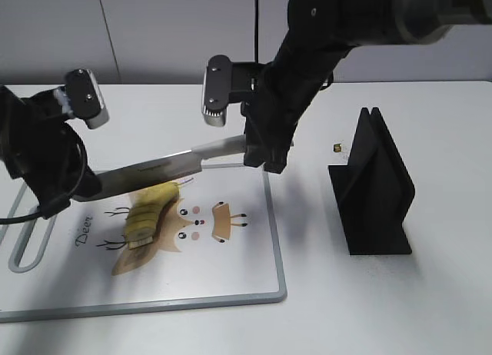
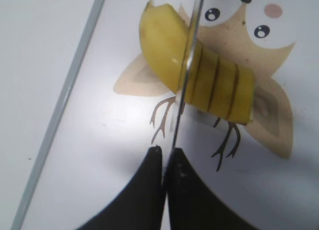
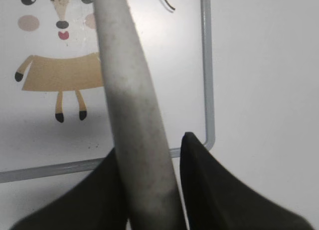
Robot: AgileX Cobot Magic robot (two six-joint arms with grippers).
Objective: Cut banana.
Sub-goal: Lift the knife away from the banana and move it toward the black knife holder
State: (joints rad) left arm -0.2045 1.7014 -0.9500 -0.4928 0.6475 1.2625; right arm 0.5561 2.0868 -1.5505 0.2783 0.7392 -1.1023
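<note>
The yellow banana (image 1: pixel 150 213) lies on the white cutting board (image 1: pixel 277 240), over its deer print. In the left wrist view its stem end (image 2: pixel 162 46) is whole and the other end is cut into several slices (image 2: pixel 224 88). A knife blade (image 1: pixel 154 170) is held in the air above the banana (image 2: pixel 192 41), clear of it. My right gripper (image 1: pixel 265 159) is shut on the knife's white handle (image 3: pixel 129 90), its jaws (image 3: pixel 149 144) either side of it. My left gripper (image 1: pixel 86 187) is shut on the blade's tip end (image 2: pixel 164 151).
A black upright stand (image 1: pixel 373 186) is on the table to the right of the board. A small dark-and-yellow bit (image 1: pixel 337 147) lies behind it. The board's grey rim (image 3: pixel 207 65) has a loop handle (image 1: pixel 23 251) at the left.
</note>
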